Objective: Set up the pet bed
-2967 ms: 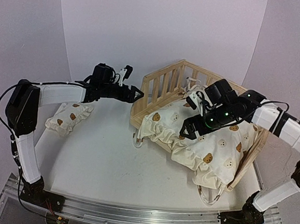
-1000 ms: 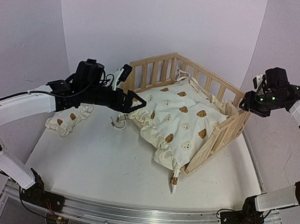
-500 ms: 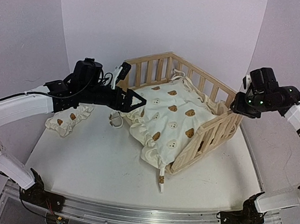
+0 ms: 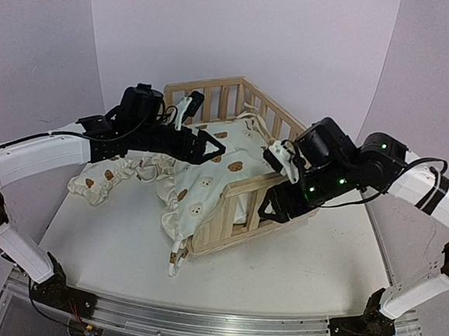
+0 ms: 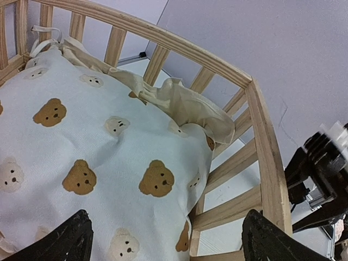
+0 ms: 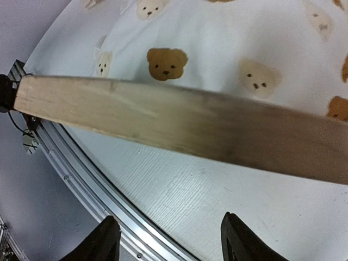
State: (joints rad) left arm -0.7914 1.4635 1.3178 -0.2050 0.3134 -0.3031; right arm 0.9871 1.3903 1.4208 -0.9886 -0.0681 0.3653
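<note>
This is a robotics lab test cell, not a lived-in room. A bare white table (image 4: pixel 125 246) is closed in from 9 through 12 to 3 o'clock by plain, pale backdrop panels (image 4: pixel 242 37) with nothing hung on them. At 6 o'clock an aluminium rail (image 4: pixel 197 323) runs along the table's edge and carries the bolted arm bases (image 4: pixel 48 282), and green status lights (image 4: pixel 340 182) glow on the arm at 3 o'clock.
</note>
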